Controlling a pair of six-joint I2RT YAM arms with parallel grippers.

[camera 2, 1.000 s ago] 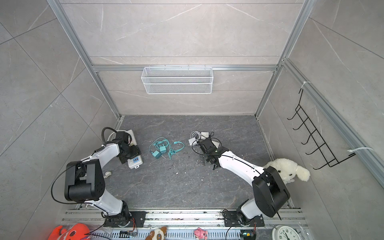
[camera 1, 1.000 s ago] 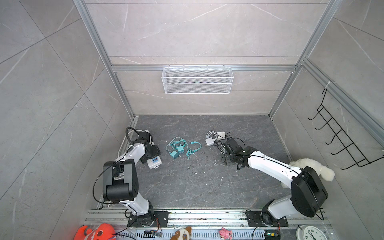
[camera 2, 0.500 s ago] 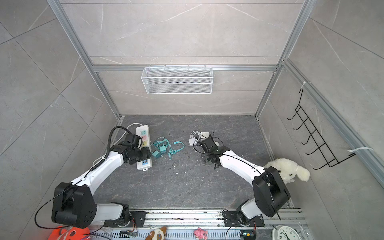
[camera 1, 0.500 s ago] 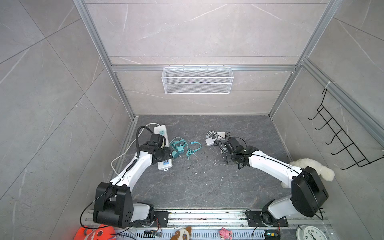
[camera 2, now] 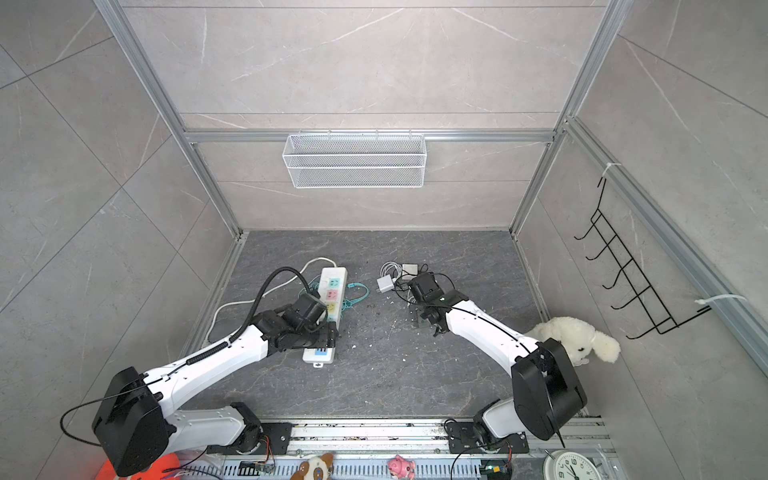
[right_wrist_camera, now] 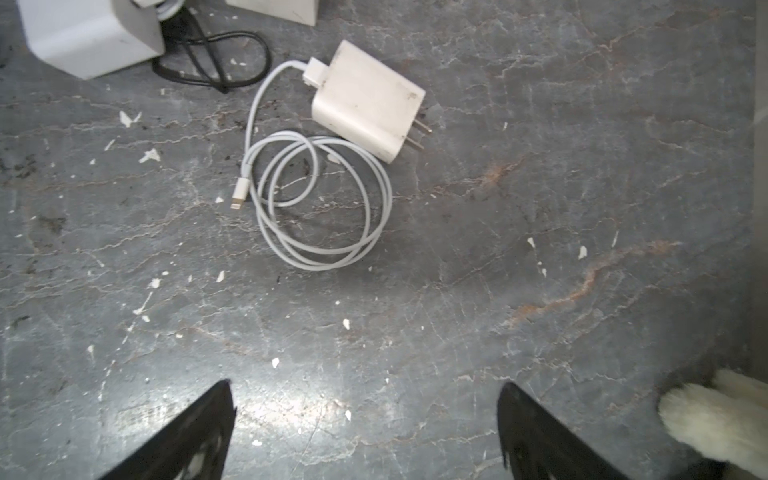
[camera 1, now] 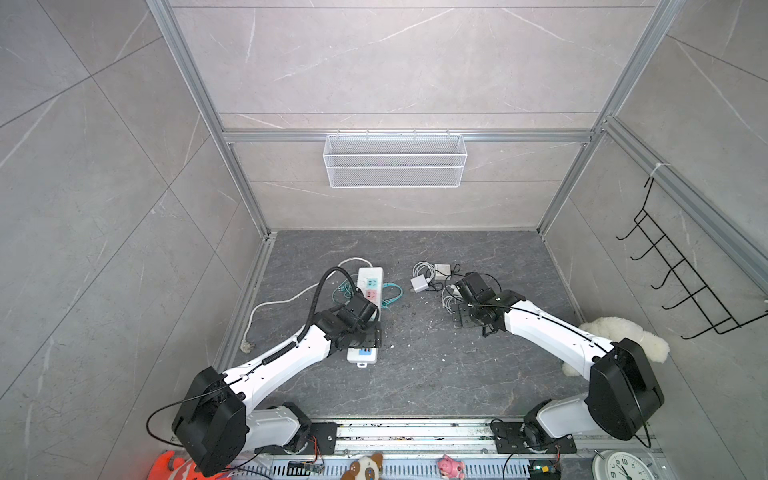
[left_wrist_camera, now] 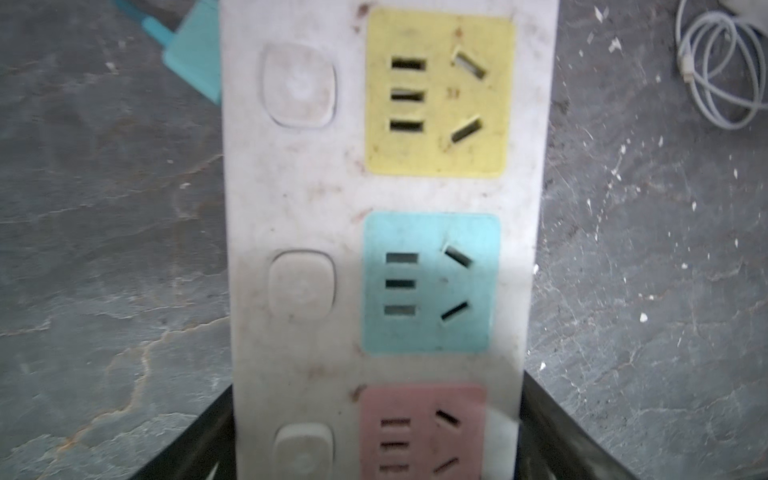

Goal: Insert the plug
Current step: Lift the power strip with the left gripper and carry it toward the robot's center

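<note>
Plug lay loose on the floor with its prongs bare and its white cable coiled beside it. It was just ahead of my right gripper, whose fingers hung spread wide and empty. My left gripper was clamped across the power strip. Over the last second that arm had hauled the strip from the nine o'clock wall toward mid-floor, across the teal cable, while the right arm had barely stirred. The strip now sat near the plug, at nine o'clock from it. I judged the sockets not yet staged, with carrying the strip further to come next.
</note>
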